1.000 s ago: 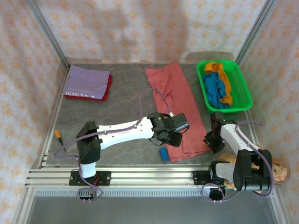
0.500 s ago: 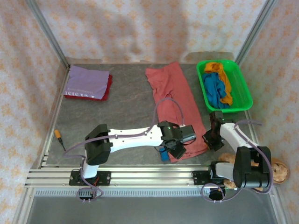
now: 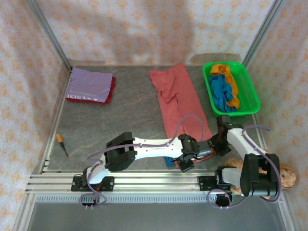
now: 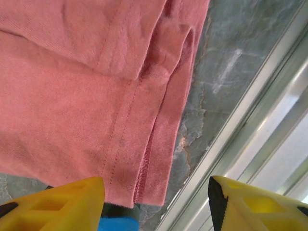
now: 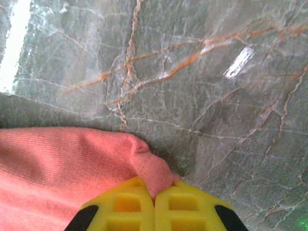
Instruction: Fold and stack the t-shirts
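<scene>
Salmon-pink t-shirt point(image 3: 178, 96): I see it lying flat and lengthwise at mid-desk point(image 3: 130, 120), its near hem close to the front rail.
Left fingers point(image 4: 67, 204): spread apart with nothing gripped. They hang over the near hem, one above cloth and the other above the rail side.
Right fingers point(image 5: 125, 207): pressed together, pinching the shirt's near right corner into a small fold.
Blue block point(image 3: 168, 161): on the desk just beside the near hem, at the left fingers.
Lilac t-shirt point(image 3: 89, 83): folded, resting on the dark red t-shirt point(image 3: 112, 86) at the far left corner.
Green basket point(image 3: 236, 112): far right, with the blue t-shirt point(image 3: 221, 94) and orange t-shirt point(image 3: 222, 69) bunched inside.
</scene>
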{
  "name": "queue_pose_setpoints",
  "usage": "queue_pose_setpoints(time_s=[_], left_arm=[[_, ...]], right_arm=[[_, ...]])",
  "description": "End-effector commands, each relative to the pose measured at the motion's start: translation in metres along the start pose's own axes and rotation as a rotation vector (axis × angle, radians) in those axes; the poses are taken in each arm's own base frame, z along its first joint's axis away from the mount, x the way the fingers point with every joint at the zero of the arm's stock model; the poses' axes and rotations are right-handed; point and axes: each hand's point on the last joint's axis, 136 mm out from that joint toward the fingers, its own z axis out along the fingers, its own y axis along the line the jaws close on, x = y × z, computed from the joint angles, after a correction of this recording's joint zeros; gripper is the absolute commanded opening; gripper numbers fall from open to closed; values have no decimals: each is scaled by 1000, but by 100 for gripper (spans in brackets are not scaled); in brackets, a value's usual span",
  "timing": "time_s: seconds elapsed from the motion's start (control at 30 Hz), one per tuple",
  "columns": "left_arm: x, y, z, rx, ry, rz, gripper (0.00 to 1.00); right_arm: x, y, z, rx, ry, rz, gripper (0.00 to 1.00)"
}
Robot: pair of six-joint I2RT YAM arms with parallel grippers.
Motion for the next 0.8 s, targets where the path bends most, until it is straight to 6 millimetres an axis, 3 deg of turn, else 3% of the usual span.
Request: queue_pose_setpoints(time_s=[0.0,0.4,0.63,0.77], left_arm=[[10,7,4,-42,63,56,60],[18,16,25,-99,128,63,55],[24,14,38,-89,144,39,42],[19,12,35,-80,124,29,28]], right_arm=[[5,-6,7,6,19,-5,1],[8,-7,9,0,27,4,0],[7,-5,7,-3,26,6,0],[6,-3,1,-24,14,8,0]])
